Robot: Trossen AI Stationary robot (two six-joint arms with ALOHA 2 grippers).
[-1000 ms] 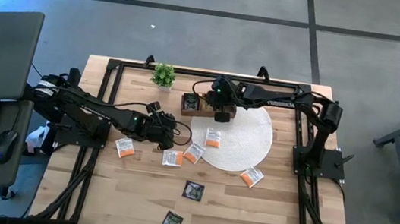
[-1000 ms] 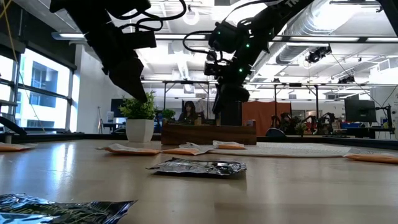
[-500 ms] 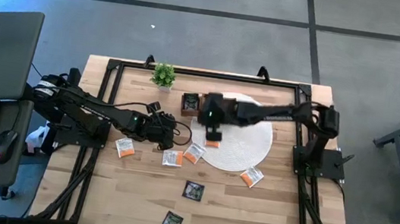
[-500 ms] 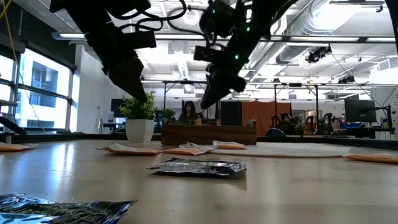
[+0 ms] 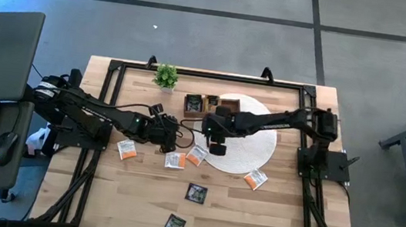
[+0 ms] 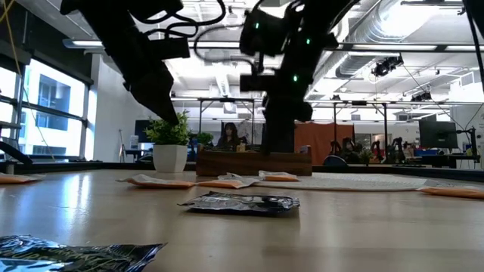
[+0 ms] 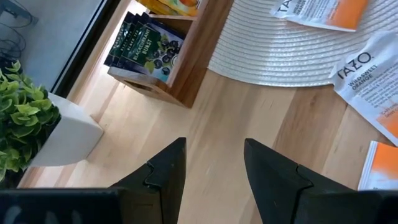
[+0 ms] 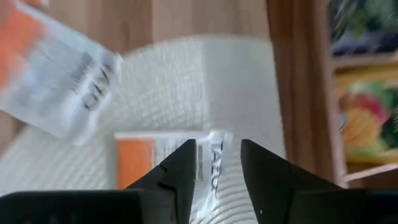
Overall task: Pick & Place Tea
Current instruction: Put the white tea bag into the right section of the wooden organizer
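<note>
Tea sachets lie flat about the table. White-and-orange ones (image 5: 126, 149) (image 5: 175, 160) (image 5: 196, 155) (image 5: 255, 179) rest near the round white mat (image 5: 252, 144), and black ones (image 5: 195, 193) (image 5: 174, 225) lie nearer the front edge. One more white-and-orange sachet (image 8: 146, 155) lies on the mat. My right gripper (image 5: 216, 135) (image 8: 217, 167) stands open just above it, fingers slanting down. My left gripper (image 5: 175, 132) (image 7: 214, 167) hangs open over bare wood, left of the mat, with nothing between its fingers.
The wooden compartment tray (image 5: 201, 104) (image 7: 186, 59) stands at the mat's far left edge, holding black and yellow sachets. A small potted plant (image 5: 166, 76) stands beyond it. Black frame rails run along the table's left, right and far edges.
My right gripper has swung from over the wooden tray toward the table's near edge and come down over the white-and-orange sachet on the mat, rolling at the wrist as it went. The sachets lie where they lay.
</note>
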